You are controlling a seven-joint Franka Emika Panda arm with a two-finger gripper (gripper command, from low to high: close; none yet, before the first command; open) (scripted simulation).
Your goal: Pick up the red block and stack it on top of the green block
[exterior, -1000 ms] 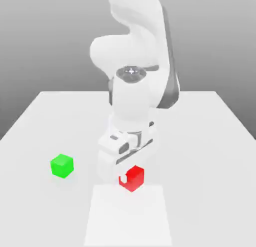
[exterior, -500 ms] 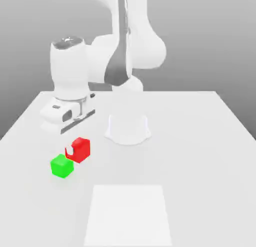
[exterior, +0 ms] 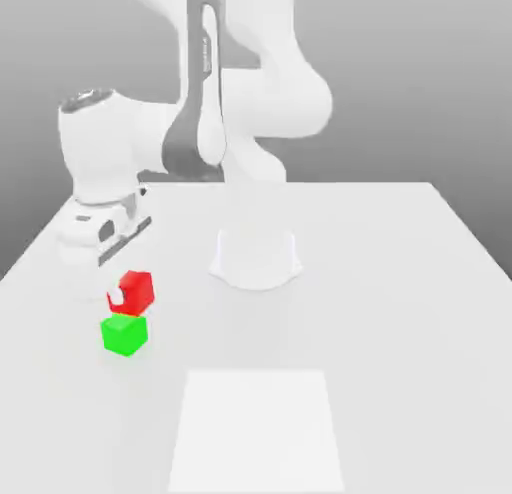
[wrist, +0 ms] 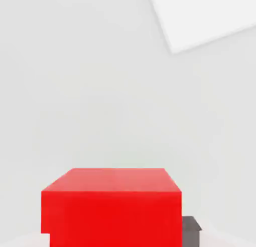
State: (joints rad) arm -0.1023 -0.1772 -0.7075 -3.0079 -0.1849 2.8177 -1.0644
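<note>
far to the exterior view's left, white arm (exterior: 110,162) bent out over the table (exterior: 400,312), wrist housing hanging above the two cubes. just beneath it, gripper (exterior: 127,294) narrowed around the red block (exterior: 137,290), one pale fingertip (exterior: 118,298) lying across the cube's near-left face. red block lifted off the table, sitting right above the green block (exterior: 124,334) and a touch toward the exterior view's right of it; whether the two cubes touch or a thin gap remains, impossible to tell. green block resting flat on the table near the left edge, upright and square.

further right, round white base of the arm (exterior: 255,257) planted mid-table, well apart from both cubes. nearer the front, a paler square patch (exterior: 258,427) marked on the tabletop, unoccupied.

from the hand view, red block (wrist: 112,206) close up between the fingers, top face and one side face showing, a dark finger pad (wrist: 191,226) pressed at its flank. beyond it plain table (wrist: 75,91) and a corner of the paler square patch (wrist: 210,16).
</note>
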